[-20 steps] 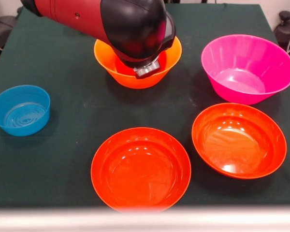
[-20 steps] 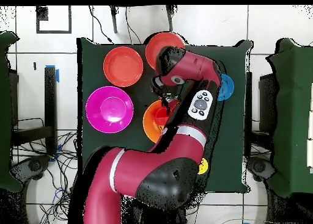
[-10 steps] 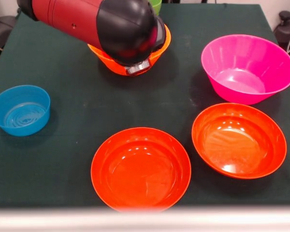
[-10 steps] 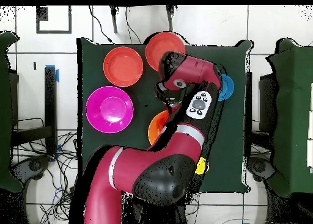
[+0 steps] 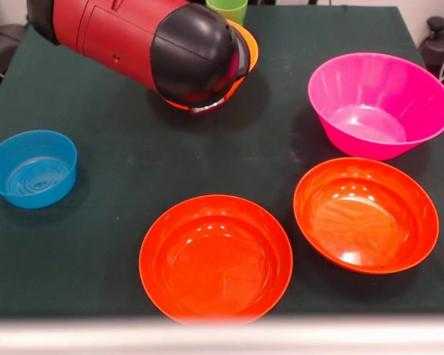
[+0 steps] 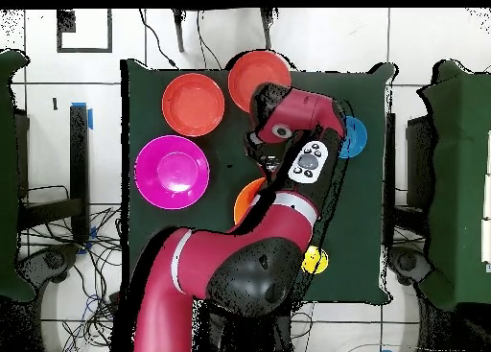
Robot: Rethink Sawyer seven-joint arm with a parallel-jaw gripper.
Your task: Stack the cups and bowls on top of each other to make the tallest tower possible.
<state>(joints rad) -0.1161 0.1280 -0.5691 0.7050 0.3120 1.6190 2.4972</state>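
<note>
From the front, the red and black arm (image 5: 133,41) comes in over the far-left part of the dark green worktop (image 5: 118,185), its black rounded head covering most of a large glossy orange plastic bowl (image 5: 246,46), of which only a rim crescent shows near the far edge. A small green plastic cup (image 5: 227,9) stands just behind that bowl at the far edge. The fingers are hidden under the head, so I cannot tell whether they are spread or closed. A large magenta-pink plastic bowl (image 5: 377,103) sits by the right edge, a wide red-orange plastic bowl (image 5: 365,214) nearer the front right, a second wide red-orange bowl (image 5: 215,257) at the front edge, and a small blue plastic bowl (image 5: 31,168) by the left edge; all stand apart. From overhead, the arm (image 6: 288,176) crosses the worktop (image 6: 144,262), the orange bowl (image 6: 247,202) peeks out beside it, and a small yellow cup (image 6: 315,261) shows near the robot-side edge.
</note>
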